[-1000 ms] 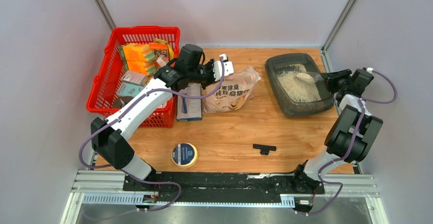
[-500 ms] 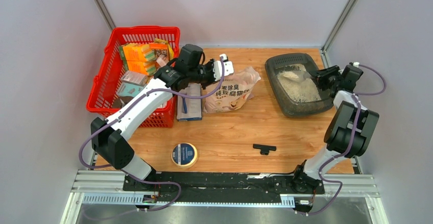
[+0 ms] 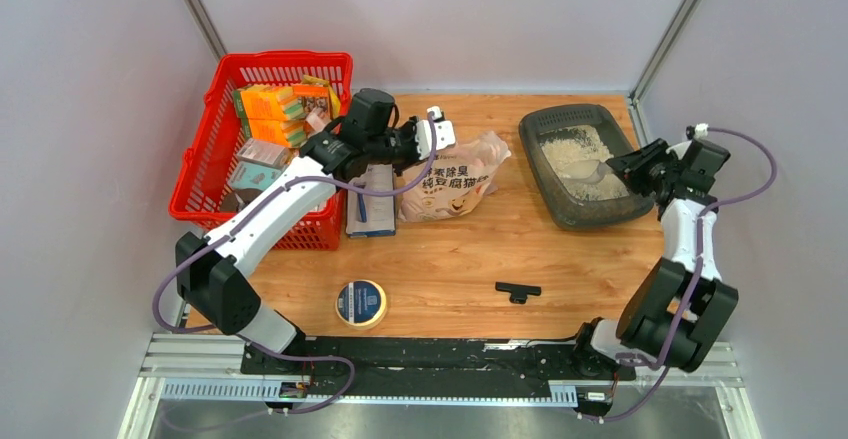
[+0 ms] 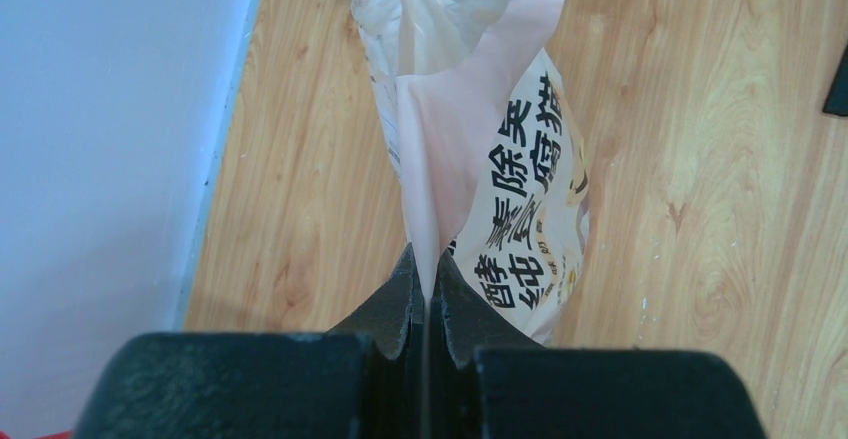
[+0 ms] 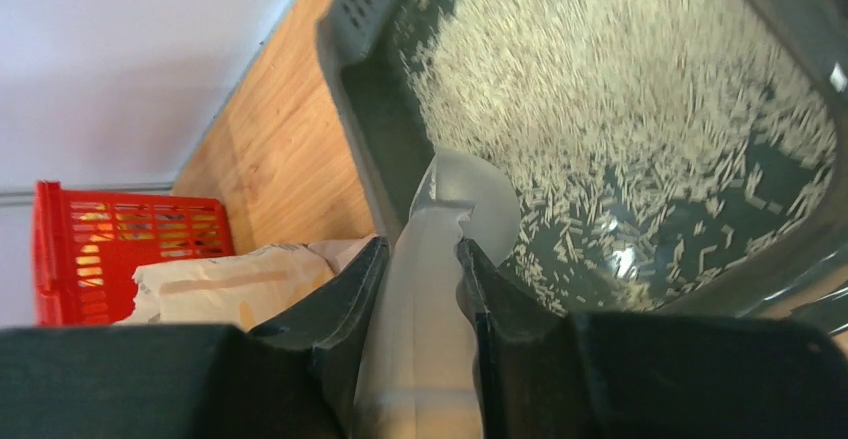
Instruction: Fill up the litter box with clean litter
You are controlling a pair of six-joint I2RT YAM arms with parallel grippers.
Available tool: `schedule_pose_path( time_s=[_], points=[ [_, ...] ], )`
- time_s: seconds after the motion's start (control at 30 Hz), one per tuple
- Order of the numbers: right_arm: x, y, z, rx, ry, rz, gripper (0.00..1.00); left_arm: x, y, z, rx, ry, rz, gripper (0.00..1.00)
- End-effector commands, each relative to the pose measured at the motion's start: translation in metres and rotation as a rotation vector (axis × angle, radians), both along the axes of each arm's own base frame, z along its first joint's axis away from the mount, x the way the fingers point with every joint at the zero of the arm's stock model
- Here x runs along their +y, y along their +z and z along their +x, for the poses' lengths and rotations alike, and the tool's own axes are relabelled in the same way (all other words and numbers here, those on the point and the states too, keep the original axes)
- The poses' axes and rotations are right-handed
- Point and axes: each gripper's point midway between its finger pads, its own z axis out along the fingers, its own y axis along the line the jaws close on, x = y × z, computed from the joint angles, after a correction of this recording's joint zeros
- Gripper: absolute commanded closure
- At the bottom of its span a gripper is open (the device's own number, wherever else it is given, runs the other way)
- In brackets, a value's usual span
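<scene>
The dark grey litter box (image 3: pixel 547 127) stands at the back right and holds pale beige litter (image 3: pixel 577 149). My right gripper (image 3: pixel 640 169) is shut on the handle of a translucent white scoop (image 3: pixel 591 172), whose bowl lies inside the box near its middle. In the right wrist view the scoop (image 5: pixel 462 199) is between my fingers, above the litter (image 5: pixel 600 89) and the box wall (image 5: pixel 368 109). My left gripper (image 3: pixel 437 131) is shut on the top edge of the pale pink litter bag (image 3: pixel 455 181). The left wrist view shows the bag (image 4: pixel 500 159) pinched at my gripper (image 4: pixel 427 279).
A red mesh basket (image 3: pixel 215 149) with several packets stands at the back left. A blue-and-white packet (image 3: pixel 370 199) lies beside it. A tape roll (image 3: pixel 361 302) and a small black T-shaped piece (image 3: pixel 517 290) lie on the near part of the wooden table.
The right gripper has swung the scoop a little toward the near side of the box. The heap of litter now lies flatter. The left arm has held still.
</scene>
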Motion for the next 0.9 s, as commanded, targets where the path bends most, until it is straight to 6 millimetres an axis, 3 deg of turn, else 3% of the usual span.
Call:
schedule_pose_path(
  time_s=[0.0, 0.1, 0.17, 0.23, 0.33, 0.43, 0.53, 0.6, 0.67, 0.7, 0.73, 0.87],
  points=[
    [-0.007, 0.070, -0.002, -0.143, 0.071, -0.320, 1.00, -0.002, 0.031, -0.010, -0.052, -0.017, -0.096, 1.00],
    [0.007, 0.093, -0.001, -0.200, 0.158, -0.384, 1.00, -0.004, 0.030, -0.010, -0.050, -0.014, -0.111, 1.00],
    [0.027, 0.120, 0.003, -0.292, 0.255, -0.418, 1.00, -0.005, 0.029, -0.010, -0.040, -0.009, -0.126, 1.00],
    [0.066, 0.151, 0.001, -0.422, 0.424, -0.384, 1.00, -0.006, 0.028, -0.010, -0.033, -0.005, -0.140, 1.00],
    [0.120, 0.180, -0.012, -0.530, 0.659, -0.331, 1.00, -0.008, 0.027, -0.010, -0.029, 0.001, -0.160, 1.00],
    [0.159, 0.186, -0.028, -0.560, 0.829, -0.336, 1.00, -0.008, 0.026, -0.009, -0.036, 0.003, -0.163, 1.00],
    [0.180, 0.196, -0.036, -0.591, 0.917, -0.348, 1.00, -0.008, 0.026, -0.008, -0.041, 0.004, -0.166, 1.00],
    [0.188, 0.203, -0.039, -0.612, 0.949, -0.341, 1.00, -0.009, 0.025, -0.007, -0.042, 0.006, -0.166, 1.00],
    [0.196, 0.198, -0.040, -0.585, 0.986, -0.320, 1.00, -0.009, 0.026, -0.007, -0.044, 0.005, -0.167, 1.00],
    [0.197, 0.203, -0.039, -0.624, 1.017, -0.383, 1.00, -0.009, 0.025, -0.007, -0.044, 0.005, -0.166, 1.00],
    [0.202, 0.190, -0.041, -0.572, 1.055, -0.369, 1.00, -0.008, 0.027, -0.007, -0.047, 0.005, -0.168, 1.00],
    [0.202, 0.172, -0.032, -0.507, 1.080, -0.449, 1.00, -0.006, 0.029, -0.007, -0.064, 0.002, -0.162, 1.00]
  ],
)
